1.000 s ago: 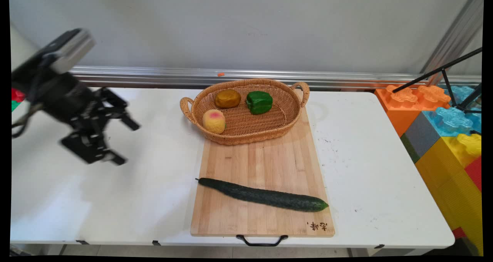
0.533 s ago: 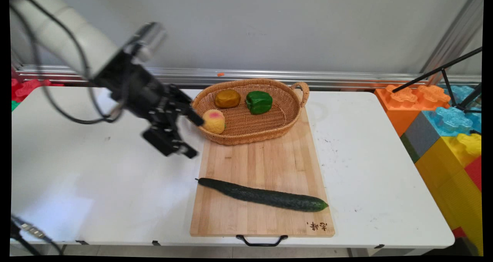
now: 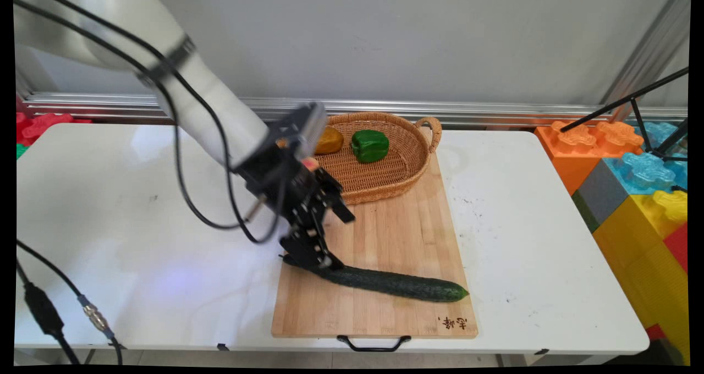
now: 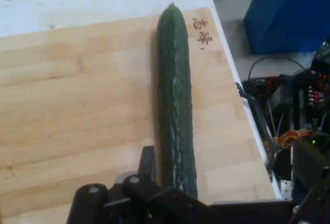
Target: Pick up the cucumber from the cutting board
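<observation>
Gripper (image 3: 329, 241) of mine hangs spread wide over the stem end of the cucumber (image 3: 393, 283), which lies lengthwise across the cutting board's (image 3: 385, 236) near end, tip pointing right.

- One cucumber (image 3: 396, 283)
- One wooden cutting board (image 3: 385, 231)
- One wicker basket (image 3: 393, 170)
- One green pepper (image 3: 369, 146)
- One brown-yellow fruit (image 3: 329, 141)
- One white counter (image 3: 522, 242)
- One black claw (image 3: 335, 239)
</observation>
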Robot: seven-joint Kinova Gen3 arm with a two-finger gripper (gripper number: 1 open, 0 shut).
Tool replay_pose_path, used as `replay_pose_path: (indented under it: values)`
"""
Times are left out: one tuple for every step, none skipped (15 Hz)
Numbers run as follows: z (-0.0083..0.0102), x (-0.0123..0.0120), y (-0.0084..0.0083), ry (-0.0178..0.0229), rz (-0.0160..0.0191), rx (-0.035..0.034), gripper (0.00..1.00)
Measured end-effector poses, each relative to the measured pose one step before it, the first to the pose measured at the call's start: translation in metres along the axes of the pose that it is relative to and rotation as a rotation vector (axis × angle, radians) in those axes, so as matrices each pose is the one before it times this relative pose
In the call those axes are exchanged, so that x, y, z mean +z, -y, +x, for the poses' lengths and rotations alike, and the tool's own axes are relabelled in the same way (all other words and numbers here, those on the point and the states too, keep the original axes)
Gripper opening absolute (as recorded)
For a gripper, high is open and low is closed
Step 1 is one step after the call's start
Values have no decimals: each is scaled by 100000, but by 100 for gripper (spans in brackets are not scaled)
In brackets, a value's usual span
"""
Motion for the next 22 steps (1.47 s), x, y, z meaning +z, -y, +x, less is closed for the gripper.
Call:
replay_pose_path:
  values:
    - [-60,1433,69,929,-187,847,100]
    - [-47,1360,81,900,-141,725,100]
    - [-34,1091,69,769,-97,489,100]
    - [-19,1172,85,798,60,442,100]
    - [-5,928,73,610,117,271,100]
    - [-5,977,42,679,120,204,100]
    - [-12,880,39,561,195,95,100]
    - [-5,668,32,415,230,80,100]
    - [-7,412,22,244,126,56,100]
    - [6,570,60,298,315,144,100]
    - [-16,596,106,326,587,177,100]
    - [-27,515,98,320,518,131,100]
    - [-30,420,77,274,383,81,100]
    - [-26,458,74,282,351,113,100]
    - [-61,432,68,320,337,62,100]
    - [-55,336,50,253,270,41,100]
    - [-69,391,40,334,216,45,100]
    - [-75,355,25,276,133,-38,100]
    - [-52,277,19,162,121,-42,100]
    - [-1,292,25,43,110,37,100]
    - [4,235,27,16,153,84,100]
    - [35,166,34,-18,144,180,0]
